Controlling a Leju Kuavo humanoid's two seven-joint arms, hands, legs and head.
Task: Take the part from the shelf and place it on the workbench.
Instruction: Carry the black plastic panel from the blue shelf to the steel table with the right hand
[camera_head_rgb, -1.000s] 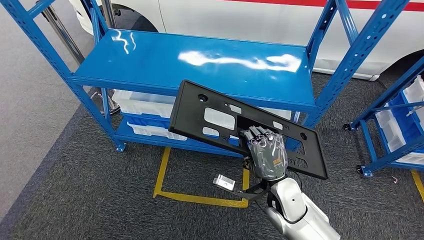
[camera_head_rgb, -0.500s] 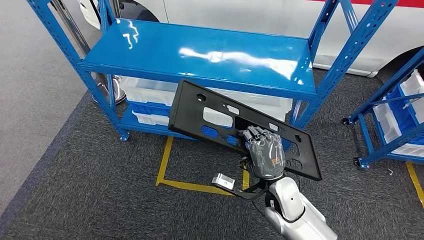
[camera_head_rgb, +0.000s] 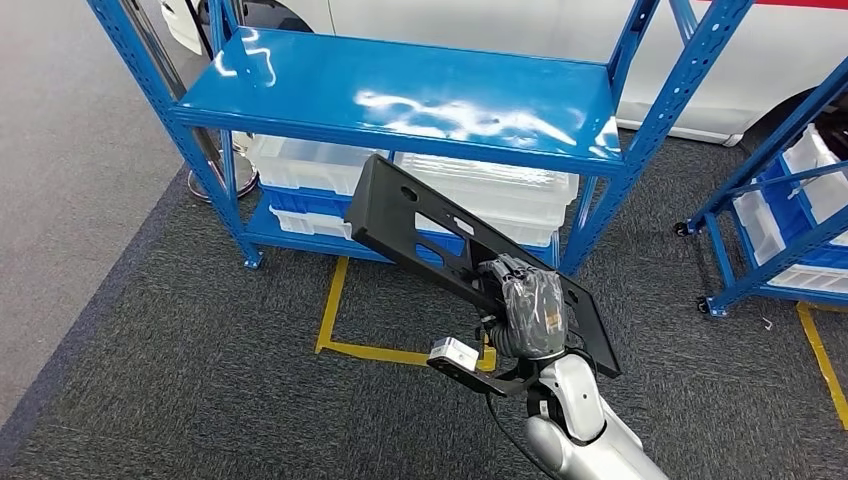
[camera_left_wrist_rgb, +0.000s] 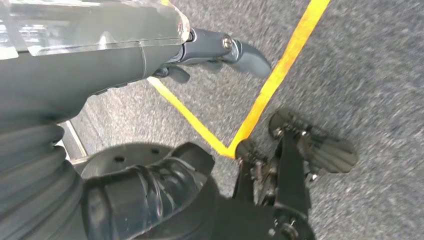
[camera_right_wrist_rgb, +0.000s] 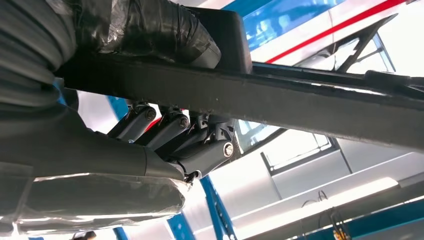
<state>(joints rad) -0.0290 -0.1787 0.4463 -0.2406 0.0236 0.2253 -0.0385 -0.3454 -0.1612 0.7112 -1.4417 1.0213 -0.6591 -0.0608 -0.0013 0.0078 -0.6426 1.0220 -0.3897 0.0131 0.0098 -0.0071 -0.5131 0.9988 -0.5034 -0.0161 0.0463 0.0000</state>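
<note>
Part (camera_head_rgb: 420, 225), long and tilted, clamped by right hand (camera_head_rgb: 528, 310) fingers (camera_right_wrist_rgb: 170, 131) clear of shelf (camera_head_rgb: 420, 100); carry level, mind posts; left hand (camera_left_wrist_rgb: 150, 60) loose, empty.

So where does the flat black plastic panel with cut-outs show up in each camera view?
Head view: the flat black plastic panel slants across the centre, held by the right hand, in front of the blue metal shelf.
Right wrist view: the panel's dark edge crosses as a bar, fingers curled against it.
Left wrist view: not in it.
Shared landmark: the blue shelf frame.
</note>
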